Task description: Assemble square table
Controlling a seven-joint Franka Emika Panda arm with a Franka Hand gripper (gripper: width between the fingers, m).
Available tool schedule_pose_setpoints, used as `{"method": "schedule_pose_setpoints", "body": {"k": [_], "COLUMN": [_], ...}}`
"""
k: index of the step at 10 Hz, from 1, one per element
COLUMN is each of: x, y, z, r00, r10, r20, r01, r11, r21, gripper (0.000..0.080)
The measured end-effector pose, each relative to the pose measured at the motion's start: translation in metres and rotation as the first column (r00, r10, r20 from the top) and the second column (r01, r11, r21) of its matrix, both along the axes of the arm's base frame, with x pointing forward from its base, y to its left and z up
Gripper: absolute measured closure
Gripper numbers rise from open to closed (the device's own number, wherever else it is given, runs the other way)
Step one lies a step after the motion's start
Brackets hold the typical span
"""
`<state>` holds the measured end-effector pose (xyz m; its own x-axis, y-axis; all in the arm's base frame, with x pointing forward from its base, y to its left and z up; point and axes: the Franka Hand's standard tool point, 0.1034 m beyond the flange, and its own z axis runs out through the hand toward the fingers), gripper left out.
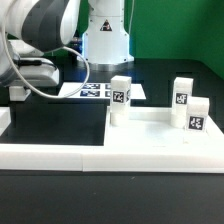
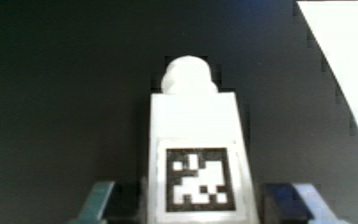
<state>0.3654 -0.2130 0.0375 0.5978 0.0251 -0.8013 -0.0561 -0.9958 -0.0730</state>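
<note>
— Which way did the leg point(image 2: 197, 130) lie from the hand point(image 2: 199, 205)?

— Right inside it. In the wrist view the leg sat between the two fingers point(image 2: 101, 200), its long axis running straight away from the camera. The tagged face was turned toward the lens and the rounded tip pointed off over the dark surface point(image 2: 51, 90). There was only the one arm, so nothing else was nearer.

— Clamped on it, then?

— Most likely; the fingers had closed and stopped partway. A dark sliver showed on either side between finger and leg, and the edge of the picture cut off the near end.

— And the other parts?

— In the exterior view three more legs stood upright on that view's right: one point(image 1: 120, 95) near the middle and two point(image 1: 182, 94) point(image 1: 196, 113) close together. The marker board point(image 1: 95, 90) lay behind them, and the white border rail point(image 1: 150, 142) ran across the front.

— What about the tabletop?

— I couldn't pick it out for sure — the white shapes ran together. The hand and the end of the held leg showed below the arm's bulk in that view. The pale slab point(image 2: 345, 60) at the edge of the wrist view was too cropped to name.
</note>
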Motion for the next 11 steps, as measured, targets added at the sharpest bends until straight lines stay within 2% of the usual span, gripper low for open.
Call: {"method": "schedule_pose_setpoints", "body": {"k": [1,2,3,4,5,6,7,8,9,10,11], "x": [0.014,0.022,0.026,0.026,0.024,0.025,0.031,0.032,0.042,0.076,0.092], "y": [0.002,0.005,0.011,0.016,0.012,0.011,0.01,0.011,0.028,0.055,0.073], "z": [0.029,0.051,0.067,0.073,0.066,0.067,0.067,0.067,0.071,0.089,0.107], "r00": [1.0,0.999,0.998,0.996,0.988,0.98,0.947,0.93,0.905,0.834,0.79], "r10": [-0.016,-0.034,-0.054,-0.064,-0.053,-0.054,-0.05,-0.05,-0.063,-0.058,-0.044], "r20": [0.009,0.02,0.034,0.069,0.144,0.193,0.316,0.364,0.421,0.549,0.611], "r01": [0.016,0.034,0.053,0.063,0.053,0.054,0.053,0.058,0.087,0.101,0.101], "r11": [1.0,0.999,0.998,0.998,0.999,0.999,0.999,0.998,0.995,0.994,0.993], "r21": [0.017,0.025,0.021,0.013,0.007,0.006,-0.002,-0.011,-0.039,-0.05,-0.059], "gripper": [0.0511,0.0511,0.0511,0.0511,0.0511,0.0511,0.0511,0.0511,0.0511,0.0511,0.0511]}}
